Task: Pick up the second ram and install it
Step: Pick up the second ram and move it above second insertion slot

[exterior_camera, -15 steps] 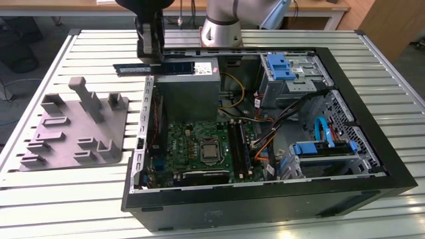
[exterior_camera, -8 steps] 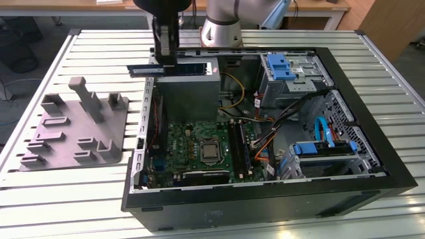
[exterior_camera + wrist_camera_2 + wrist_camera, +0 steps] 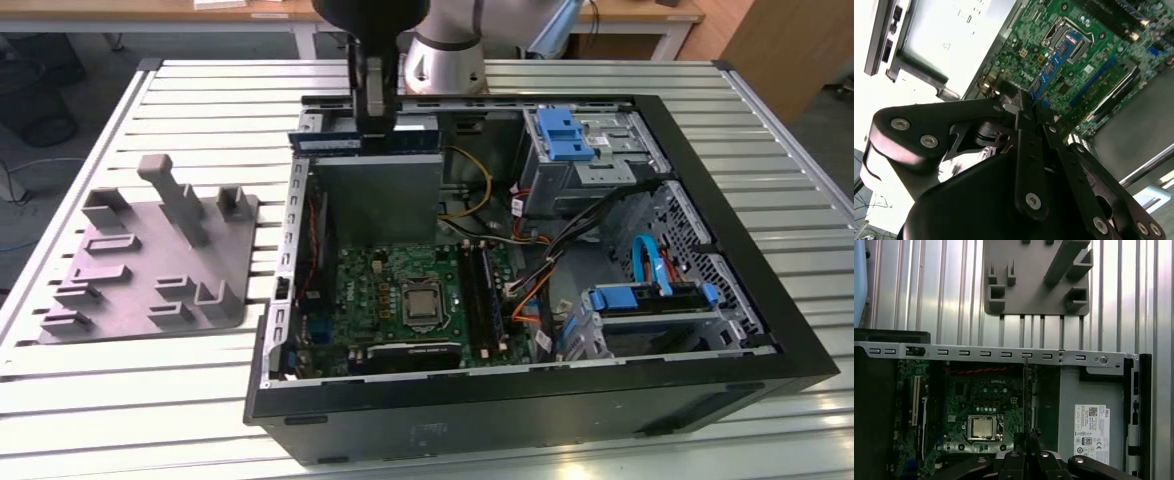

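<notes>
The second ram (image 3: 334,141) is a slim stick with a dark board and a pale bluish label. It hangs level above the back part of the open computer case (image 3: 534,405). My gripper (image 3: 376,126) is shut on its middle from above. In the second wrist view the ram (image 3: 1056,62) runs out from between the fingers (image 3: 1026,130) over the green motherboard (image 3: 1104,55). In the first wrist view the ram (image 3: 1025,395) shows edge-on as a thin dark line above the board. The long black slots (image 3: 481,290) lie beside the processor socket (image 3: 422,298), well below the stick.
A grey holder fixture (image 3: 154,255) with upright pegs sits on the slatted table at the exterior view's left. Inside the case are a drive cage with blue clips (image 3: 567,135), bundled cables (image 3: 561,250) and a blue-latched bay (image 3: 647,300). The case's metal rim (image 3: 1004,352) borders the board.
</notes>
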Tool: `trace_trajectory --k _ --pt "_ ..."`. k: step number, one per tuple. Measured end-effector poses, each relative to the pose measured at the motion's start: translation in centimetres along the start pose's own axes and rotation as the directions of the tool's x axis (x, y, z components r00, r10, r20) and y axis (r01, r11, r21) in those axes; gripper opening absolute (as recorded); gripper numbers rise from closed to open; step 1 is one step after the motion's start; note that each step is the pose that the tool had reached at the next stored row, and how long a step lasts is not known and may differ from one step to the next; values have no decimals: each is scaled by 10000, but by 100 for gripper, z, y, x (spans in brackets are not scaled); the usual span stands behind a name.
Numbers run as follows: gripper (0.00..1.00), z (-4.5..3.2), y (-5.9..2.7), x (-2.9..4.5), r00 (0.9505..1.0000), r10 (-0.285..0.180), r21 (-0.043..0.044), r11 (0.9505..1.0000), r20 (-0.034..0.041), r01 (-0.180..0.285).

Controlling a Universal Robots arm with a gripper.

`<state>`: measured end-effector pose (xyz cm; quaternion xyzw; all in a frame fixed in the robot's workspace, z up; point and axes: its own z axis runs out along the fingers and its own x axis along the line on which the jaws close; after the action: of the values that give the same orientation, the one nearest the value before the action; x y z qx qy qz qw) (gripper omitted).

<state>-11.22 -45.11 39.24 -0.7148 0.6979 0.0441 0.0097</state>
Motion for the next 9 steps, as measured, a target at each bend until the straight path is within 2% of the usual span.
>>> trace_trajectory --k 9 --pt "14 36 -283 10 10000 5 -60 10000 1 -5"
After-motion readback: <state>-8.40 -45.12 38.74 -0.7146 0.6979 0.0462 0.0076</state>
